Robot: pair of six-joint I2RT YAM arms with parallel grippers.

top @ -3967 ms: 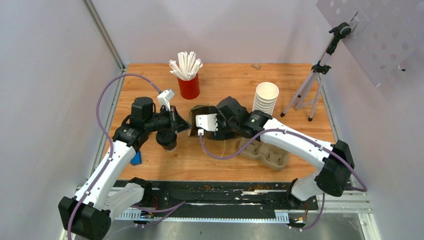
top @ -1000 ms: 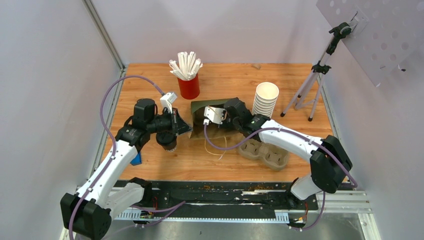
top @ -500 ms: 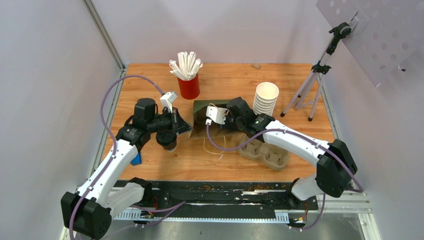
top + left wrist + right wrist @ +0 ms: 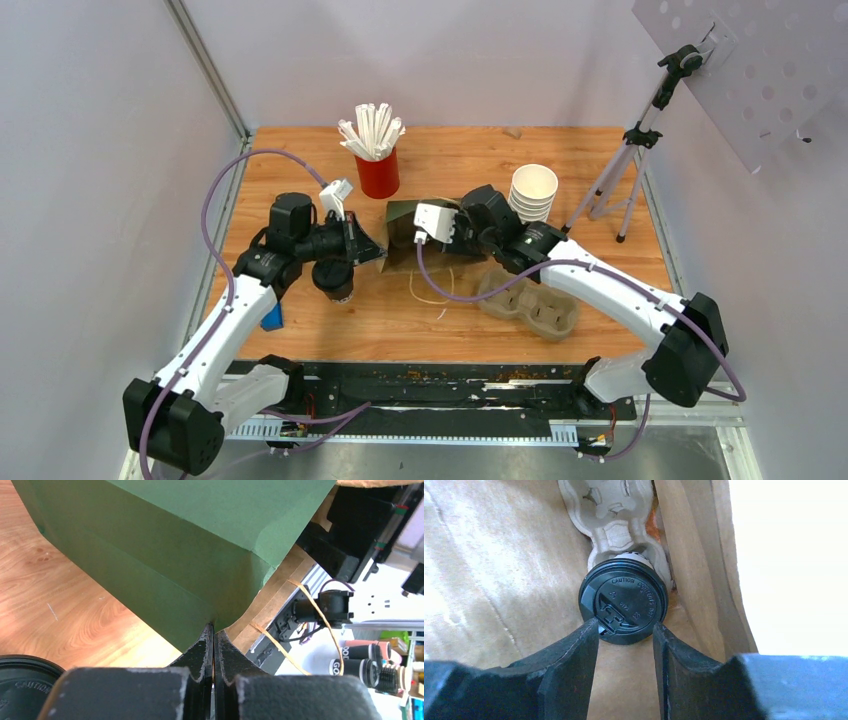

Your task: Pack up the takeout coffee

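nearest you, an empty pulp tray (image 4: 530, 305) lies on the table (image 4: 470, 160). a second cup with a black lid (image 4: 333, 278) stands just beside your left gripper (image 4: 214, 630), outside the bag. that gripper's jaws are pressed tight on the edge of the paper bag (image 4: 175, 555). hold that pinch firm so the bag mouth does not flop shut.

further in, your right gripper (image 4: 625, 626) is inside the bag with its jaws apart, holding nothing. the takeout coffee (image 4: 623, 607) sits just past its fingertips, deep in the bag, in a pulp holder (image 4: 616, 505). i think the cup is put down, and the job now is to get the right gripper out. pull it straight back, slowly. do not spread the jaws more, or they may catch the bag wall. do not tip the wrist, or a finger may bump the lid.

far back, the red cup of straws (image 4: 377, 172) and the stack of white cups (image 4: 530, 195) stand apart from the bag. leave them alone.
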